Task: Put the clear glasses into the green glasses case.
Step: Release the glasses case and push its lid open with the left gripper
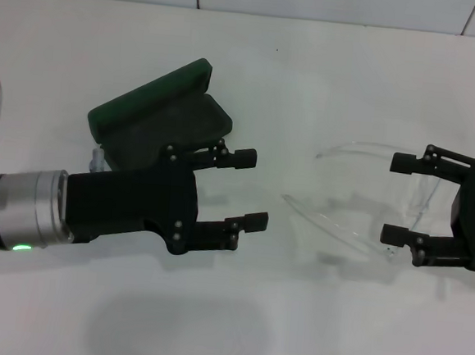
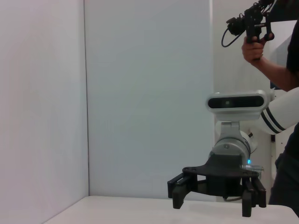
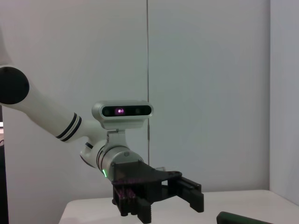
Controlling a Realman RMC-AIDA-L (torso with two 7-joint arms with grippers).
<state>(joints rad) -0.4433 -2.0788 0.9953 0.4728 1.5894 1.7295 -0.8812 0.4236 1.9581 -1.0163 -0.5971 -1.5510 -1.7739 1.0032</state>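
The right gripper [image 1: 396, 198] is spread wide high above the clear glasses [image 1: 359, 195] on the white table [image 1: 333, 317]. The left gripper [image 1: 249, 188], also spread, empty, hovers beside the open green glasses case [image 1: 156, 113]. Only the left wrist view shows a person [image 2: 280, 70].

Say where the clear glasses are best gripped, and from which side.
Likely the lens end of the clear glasses, which lie open on the table with that end well below the open fingers of the right end effector; approach from the robot's right, closing across the thin lens.
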